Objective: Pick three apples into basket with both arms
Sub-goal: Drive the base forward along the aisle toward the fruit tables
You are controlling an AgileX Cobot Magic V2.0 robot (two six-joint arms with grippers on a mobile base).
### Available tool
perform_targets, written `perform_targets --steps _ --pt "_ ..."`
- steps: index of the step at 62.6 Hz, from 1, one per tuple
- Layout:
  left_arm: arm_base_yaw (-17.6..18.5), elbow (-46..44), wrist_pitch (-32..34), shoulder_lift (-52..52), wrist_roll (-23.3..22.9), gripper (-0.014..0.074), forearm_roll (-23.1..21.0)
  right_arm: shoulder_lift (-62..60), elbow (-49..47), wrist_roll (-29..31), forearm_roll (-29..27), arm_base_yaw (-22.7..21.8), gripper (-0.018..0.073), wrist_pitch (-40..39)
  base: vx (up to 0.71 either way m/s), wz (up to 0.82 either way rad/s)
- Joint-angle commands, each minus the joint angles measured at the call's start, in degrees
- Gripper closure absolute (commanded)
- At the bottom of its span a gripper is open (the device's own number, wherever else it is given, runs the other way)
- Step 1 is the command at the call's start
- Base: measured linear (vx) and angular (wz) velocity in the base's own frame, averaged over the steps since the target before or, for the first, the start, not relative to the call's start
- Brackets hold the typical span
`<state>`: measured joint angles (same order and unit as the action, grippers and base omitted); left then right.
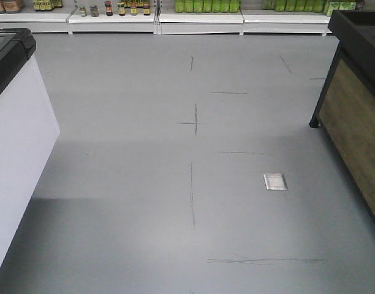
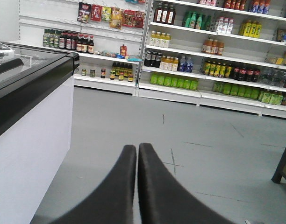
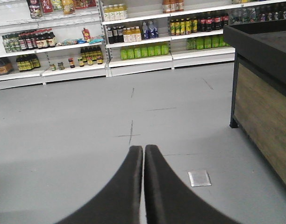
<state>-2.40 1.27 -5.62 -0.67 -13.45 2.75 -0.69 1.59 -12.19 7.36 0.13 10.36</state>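
Note:
No apples and no basket show in any view; both are out of view. My left gripper (image 2: 137, 147) hangs above bare grey floor, its two black fingers pressed together with nothing between them. In the right wrist view my right gripper (image 3: 143, 148) is likewise shut and empty, pointing across the floor toward the shelves. Neither gripper appears in the front view.
A white chest freezer with a black rim (image 1: 16, 122) (image 2: 31, 140) stands at the left. A black-framed wooden display stand (image 1: 359, 116) (image 3: 264, 93) stands at the right. Stocked shelves (image 2: 203, 56) line the far wall. A small metal floor plate (image 1: 275, 181) lies in the grey floor.

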Motion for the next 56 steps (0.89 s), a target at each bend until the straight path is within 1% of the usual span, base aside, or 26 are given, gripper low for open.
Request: perform_targets --steps 1,56 --pt "0.1 0.5 4.6 -0.9 -0.4 0.0603 -0.5 -0.7 0.8 0.6 0.4 0.0 0.0564 -4.5 0.00 0.00" --pt "0.1 0.5 4.6 -0.9 -0.4 0.0603 -0.5 -0.7 0.8 0.6 0.4 0.0 0.0564 -4.5 0.00 0.00"
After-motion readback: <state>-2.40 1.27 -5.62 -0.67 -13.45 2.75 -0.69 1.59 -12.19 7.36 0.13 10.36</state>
